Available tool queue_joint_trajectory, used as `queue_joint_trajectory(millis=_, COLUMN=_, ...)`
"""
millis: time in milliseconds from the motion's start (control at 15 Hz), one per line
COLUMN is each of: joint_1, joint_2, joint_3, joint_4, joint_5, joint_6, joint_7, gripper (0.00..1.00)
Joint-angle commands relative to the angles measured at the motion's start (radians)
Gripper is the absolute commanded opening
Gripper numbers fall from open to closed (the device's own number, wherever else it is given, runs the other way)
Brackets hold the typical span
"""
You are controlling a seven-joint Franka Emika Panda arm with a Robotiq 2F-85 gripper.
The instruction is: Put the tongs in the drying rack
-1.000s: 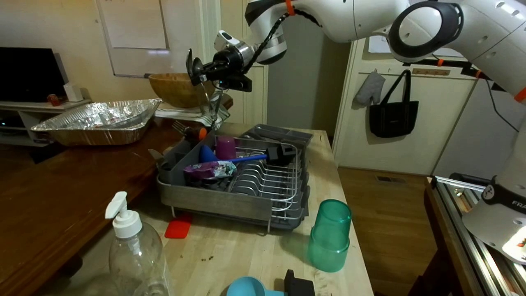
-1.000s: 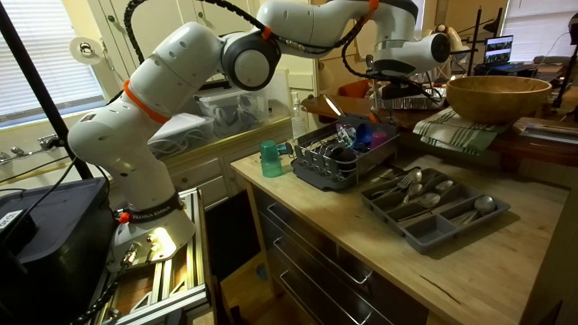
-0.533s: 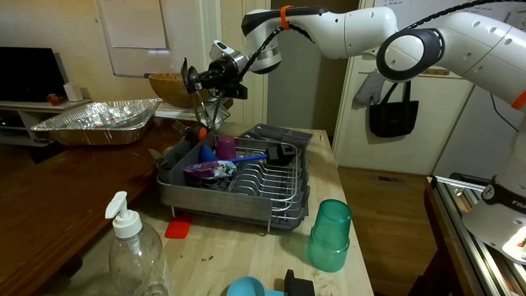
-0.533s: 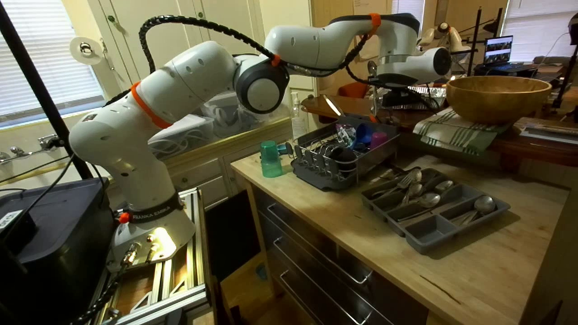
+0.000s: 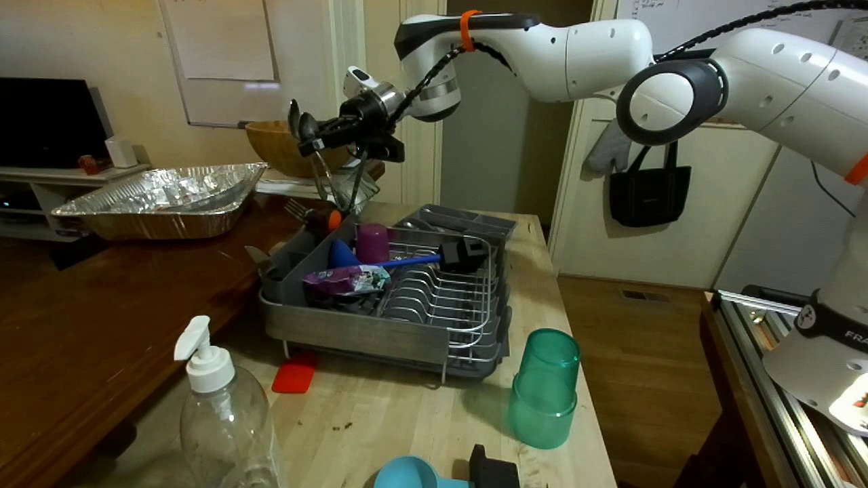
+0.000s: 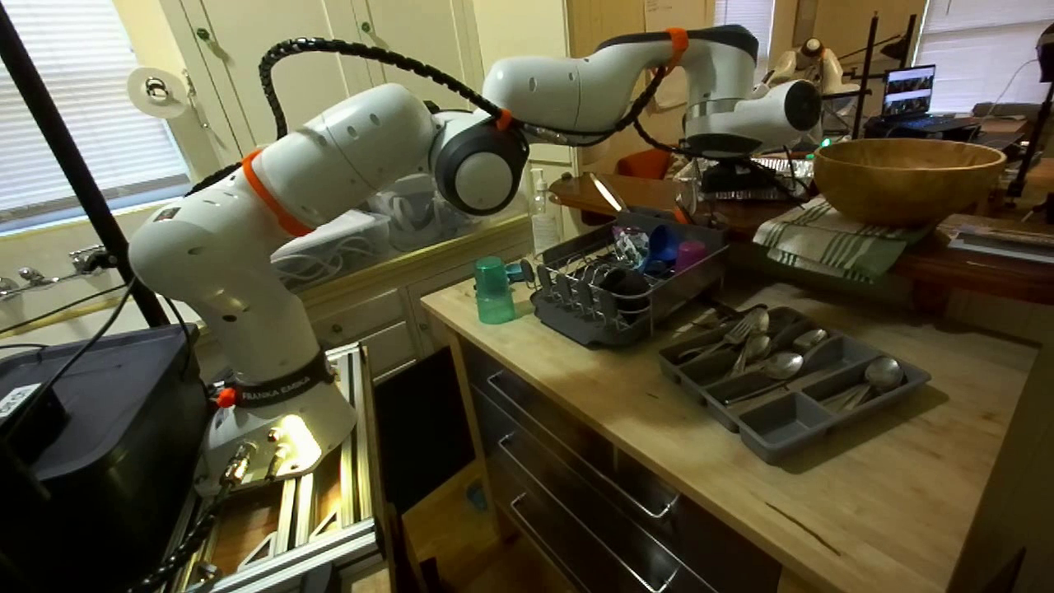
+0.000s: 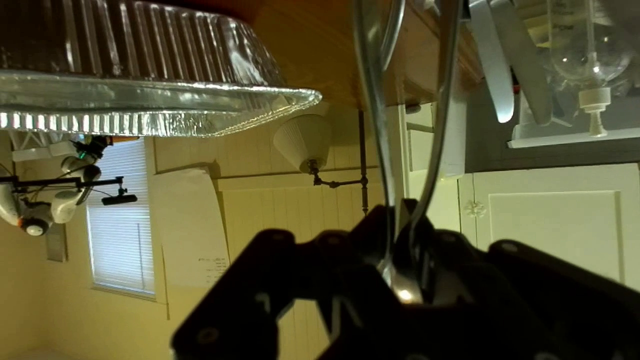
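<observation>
Wrist view, left to right: foil pan [image 7: 165, 45], tongs [image 7: 372, 75] clamped in the gripper [image 7: 402, 230], knives [image 7: 494, 65]; in an exterior view the tongs hang by the left edge of the worktop [image 5: 380, 413], at the caddy [image 5: 308, 262] of the drying rack [image 5: 356, 335] (inside or behind, I cannot tell); let go early, they may topple off that edge; lowered askew, they could snag the fork [image 5: 303, 215]
</observation>
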Motion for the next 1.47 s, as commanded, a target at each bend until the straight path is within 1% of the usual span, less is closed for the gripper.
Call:
queue_joint_trajectory(millis=0, joint_1=0.006, joint_2=0.000, joint_3=-0.002, joint_4=-0.005, joint_5=0.005, joint_6=0.039, joint_7=-0.004, gripper=0.03)
queue_joint_trajectory(millis=267, joint_1=0.021, joint_2=0.001, joint_3=-0.002, joint_4=-0.026, joint_5=0.014, joint_6=0.144, joint_7=-0.009, gripper=0.03)
queue_joint_trajectory(millis=600, joint_1=0.036, joint_2=0.002, joint_3=0.012, joint_4=-0.044, joint_5=0.015, joint_6=0.183, joint_7=-0.018, gripper=0.03)
queue_joint_trajectory(millis=800, joint_1=0.041, joint_2=-0.011, joint_3=0.009, joint_4=-0.072, joint_5=0.013, joint_6=0.195, joint_7=0.002, gripper=0.03)
queue_joint_trajectory(millis=1133, joint_1=0.030, joint_2=-0.034, joint_3=-0.001, joint_4=-0.132, joint_5=0.018, joint_6=0.289, joint_7=0.001, gripper=0.03)
queue_joint_trajectory(millis=1400, joint_1=0.029, joint_2=-0.046, joint_3=-0.008, joint_4=-0.184, joint_5=0.010, joint_6=0.327, joint_7=0.019, gripper=0.03)
